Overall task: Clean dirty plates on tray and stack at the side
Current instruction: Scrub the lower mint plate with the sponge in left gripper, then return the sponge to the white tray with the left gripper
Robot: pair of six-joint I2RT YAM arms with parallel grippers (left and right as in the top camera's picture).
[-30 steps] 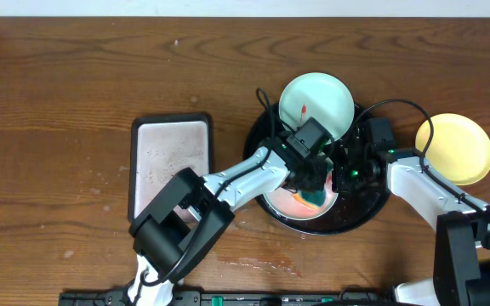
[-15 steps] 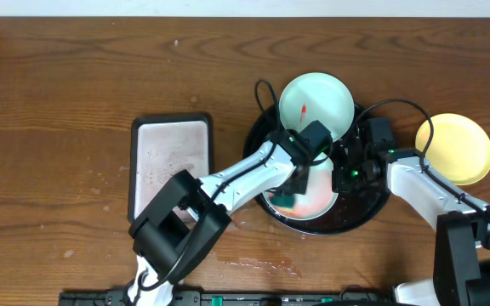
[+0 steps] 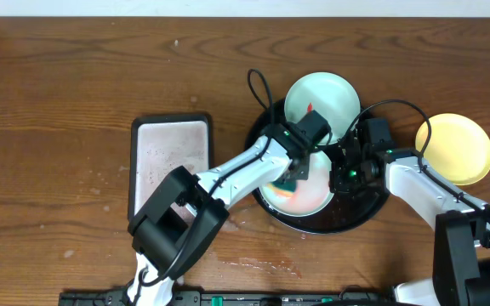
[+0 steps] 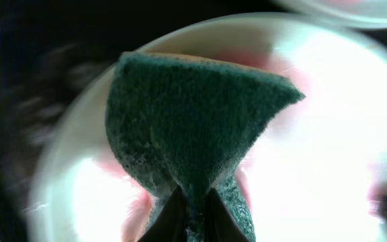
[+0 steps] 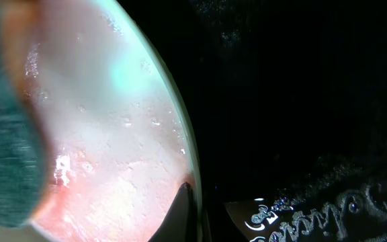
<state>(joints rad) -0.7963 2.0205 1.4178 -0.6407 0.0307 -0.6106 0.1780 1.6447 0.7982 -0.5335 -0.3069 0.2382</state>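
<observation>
The black tray holds two mint-blue plates. The rear plate has a small red smear. The front plate is wet and pink with sauce; it also shows in the left wrist view and the right wrist view. My left gripper is shut on the green sponge, pressed on the front plate. My right gripper is shut on the front plate's right rim. The yellow plate lies on the table right of the tray.
A small rectangular silver tray lies left of the black tray. Water drops wet the wood near the front edge. Cables loop over the rear plate and the tray's right side.
My left gripper moved the sponge across the front plate, from lower right to left, then up toward the middle. The right gripper kept its hold on the rim.
</observation>
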